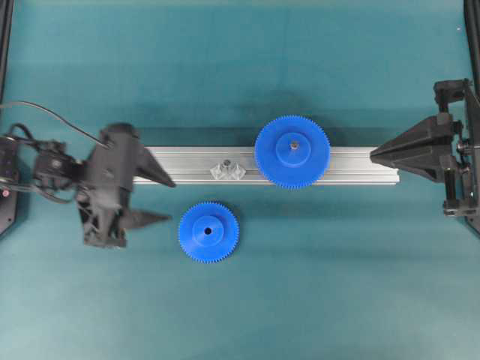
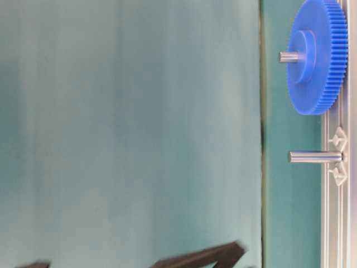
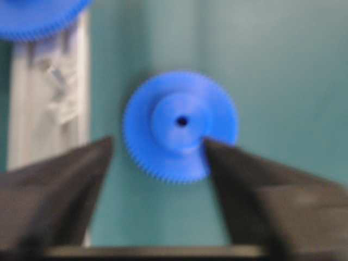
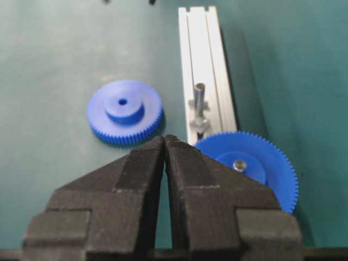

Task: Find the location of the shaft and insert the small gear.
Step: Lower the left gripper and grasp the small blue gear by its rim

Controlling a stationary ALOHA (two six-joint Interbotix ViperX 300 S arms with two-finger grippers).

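Blue small gear (image 1: 208, 232) lies loose as the left tool (image 1: 161, 199), spread wide, approaches (right tool (image 4: 164, 139) pinched empty); shaft (image 4: 199, 98) awaits.

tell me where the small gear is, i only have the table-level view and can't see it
Observer: The small gear lies flat on the mat, hub up, in front of the rail, apart from it.
Operator: is a claw on it
Observer: No. The left claw is open and empty, with the gear just past its fingertips in the left wrist view.
Operator: and the right one
Observer: The right claw is shut, holding nothing, at the rail's far end.
Operator: shaft free?
Observer: Yes, the shaft stands bare beside the larger gear.
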